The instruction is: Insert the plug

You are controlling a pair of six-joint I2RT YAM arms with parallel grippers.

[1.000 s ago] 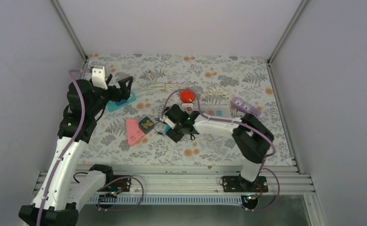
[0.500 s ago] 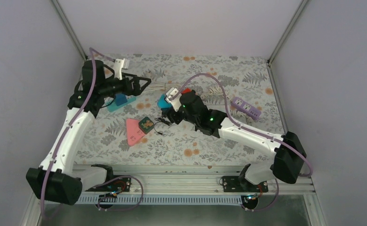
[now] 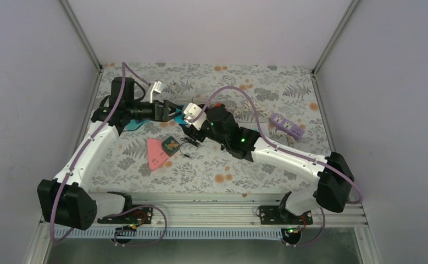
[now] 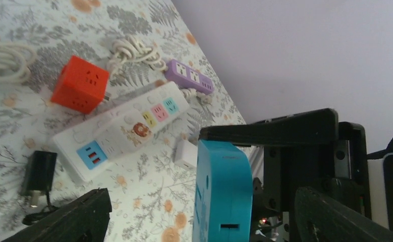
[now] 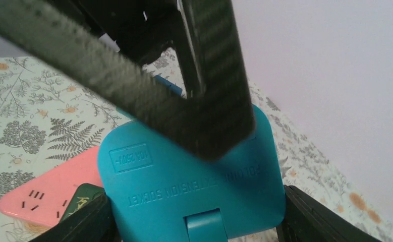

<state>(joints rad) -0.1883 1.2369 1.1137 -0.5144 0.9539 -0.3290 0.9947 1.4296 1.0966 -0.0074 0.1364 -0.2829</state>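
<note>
Two grippers faced each other above mid-table: the right gripper (image 5: pixel 197 194) clenched a teal extension socket (image 5: pixel 191 176) aloft, while the left gripper (image 3: pixel 172 110), jaws spread wide, straddled it untouched. A black plug (image 4: pixel 39 174) lay on the floral mat (image 3: pixel 288 82) at their 6 o'clock and a purple power strip (image 3: pixel 286 126) at 3 o'clock. Pale walls stood around.

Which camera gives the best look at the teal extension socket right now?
Right wrist: the teal extension socket fills the frame, and its flat face and embossed lettering are legible. Left wrist shows it only edge-on. Top external shows just a small teal sliver.
</note>
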